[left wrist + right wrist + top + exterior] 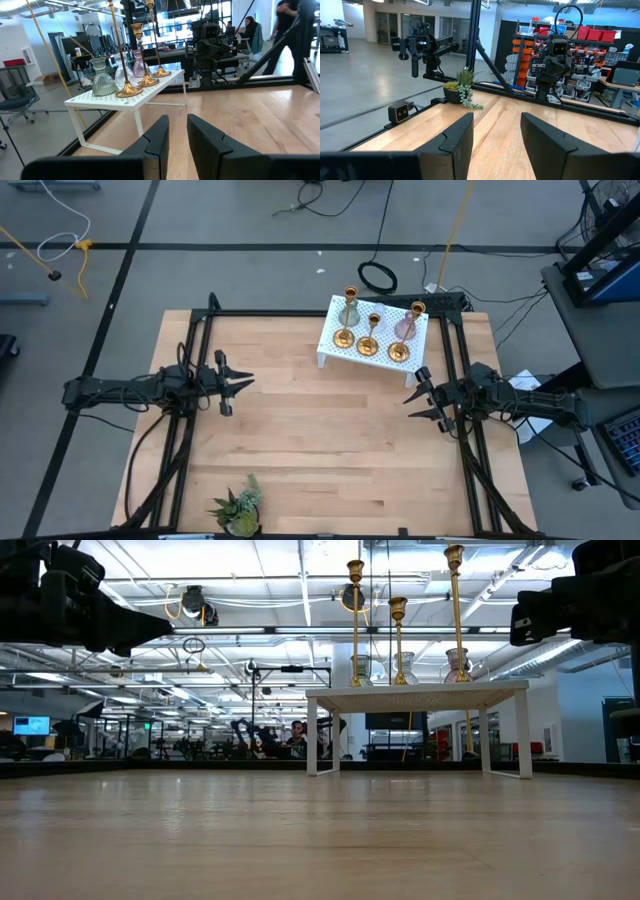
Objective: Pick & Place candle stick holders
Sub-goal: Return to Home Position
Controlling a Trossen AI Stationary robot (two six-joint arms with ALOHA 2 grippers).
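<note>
Three gold candle stick holders with round bases (368,346) and three small glass ones, grey-green (348,315), clear (122,76) and pink (406,328), stand on a white perforated rack (335,348) at the table's far side, right of centre. They also show in the left wrist view (129,90) and the low view (398,630). My left gripper (238,385) hovers open and empty at the table's left side, pointing right. My right gripper (412,396) hovers open and empty at the right side, pointing left, just near of the rack.
A small green spiky plant (238,508) stands at the table's near edge, left of centre, and shows in the right wrist view (462,89). A black frame (300,313) runs round the wooden table top. People stand in the room beyond the table.
</note>
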